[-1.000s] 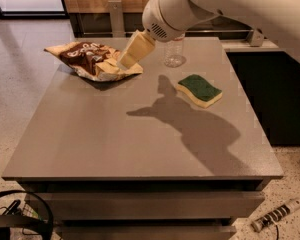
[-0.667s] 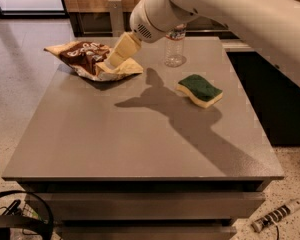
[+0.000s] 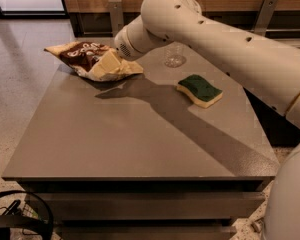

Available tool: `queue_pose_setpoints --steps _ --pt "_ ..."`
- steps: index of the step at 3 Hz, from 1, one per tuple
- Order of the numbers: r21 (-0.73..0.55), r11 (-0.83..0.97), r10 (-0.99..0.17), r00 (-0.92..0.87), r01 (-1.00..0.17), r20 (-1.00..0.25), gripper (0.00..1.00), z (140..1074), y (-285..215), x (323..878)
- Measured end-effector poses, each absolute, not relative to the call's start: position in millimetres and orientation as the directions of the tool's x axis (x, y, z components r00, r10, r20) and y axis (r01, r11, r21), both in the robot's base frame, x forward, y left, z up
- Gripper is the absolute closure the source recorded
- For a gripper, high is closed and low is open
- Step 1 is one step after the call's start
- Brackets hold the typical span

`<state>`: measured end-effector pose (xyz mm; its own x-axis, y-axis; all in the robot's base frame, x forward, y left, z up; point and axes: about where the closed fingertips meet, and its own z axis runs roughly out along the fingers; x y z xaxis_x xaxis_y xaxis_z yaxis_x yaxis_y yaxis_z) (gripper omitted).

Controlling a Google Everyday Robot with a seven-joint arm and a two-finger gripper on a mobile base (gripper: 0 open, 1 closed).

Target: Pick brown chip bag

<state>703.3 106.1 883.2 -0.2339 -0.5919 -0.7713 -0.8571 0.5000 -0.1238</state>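
Observation:
The brown chip bag [image 3: 85, 58] lies crinkled at the far left corner of the grey table [image 3: 115, 134], dark brown in the middle with white lettering and tan-yellow edges. My gripper [image 3: 106, 65] reaches in from the right on a long white arm and sits low over the bag's right half, its cream fingers against the bag. The part of the bag under the gripper is hidden.
A green-and-yellow sponge [image 3: 200, 90] lies on the right side of the table. A clear glass [image 3: 174, 56] stands at the back behind the arm. A wooden wall with metal brackets runs behind the table. Cables lie on the floor at the lower left.
The arm has swung further left and down. The gripper has gone from higher up to low over the bag's right half.

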Motion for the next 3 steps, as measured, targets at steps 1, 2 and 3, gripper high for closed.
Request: queue_pose_setpoints --steps 1,2,3 --pt "-0.083 0.488 -0.559 -0.238 -0.869 -0.794 0.0 865.5 139.4 712.8" --pt "-0.063 0.455 -0.526 -0.211 -0.888 -0.824 0.02 862.5 171.8 726.6" --pt "-0.062 0.456 -0.531 -0.215 -0.888 -0.82 0.23 860.5 170.9 724.0"
